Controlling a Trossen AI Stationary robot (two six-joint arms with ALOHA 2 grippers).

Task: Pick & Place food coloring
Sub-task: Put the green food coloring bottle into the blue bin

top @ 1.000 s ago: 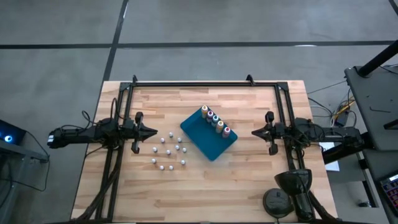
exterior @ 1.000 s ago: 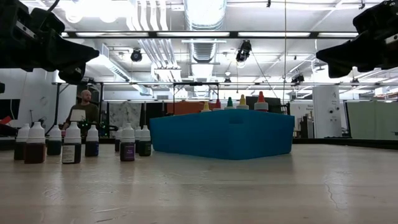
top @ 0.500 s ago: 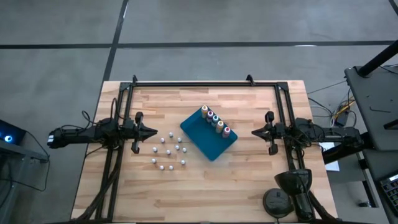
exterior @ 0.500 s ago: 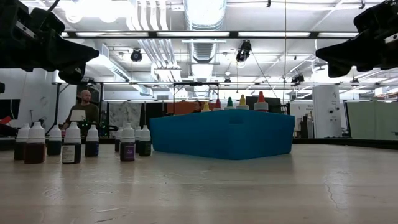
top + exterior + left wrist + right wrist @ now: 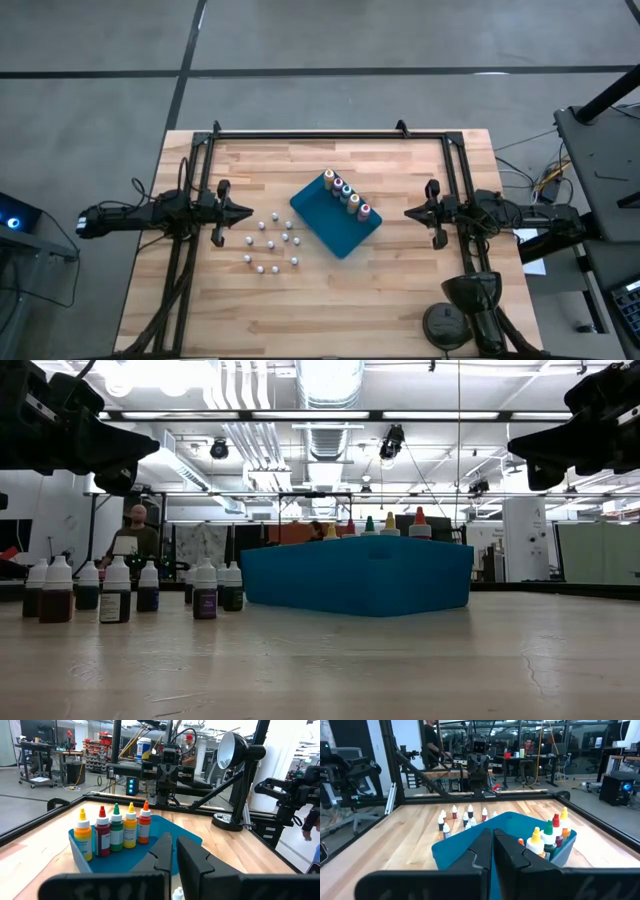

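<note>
Wooden table [image 5: 390,290] in a workshop; left tool [image 5: 244,212] and right tool [image 5: 411,212] both closed, empty.

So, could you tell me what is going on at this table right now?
Nothing is being handled yet. The left gripper and right gripper hang shut above the table's two sides, holding nothing. Five larger bottles with coloured tops stand in a row along one edge of the blue tray. The small white-topped bottles stand loose on the wood between the tray and the left gripper.

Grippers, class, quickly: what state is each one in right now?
Left gripper: closed, holding nothing, above the table's left side.
Right gripper: closed, holding nothing, above the table's right side.
</note>
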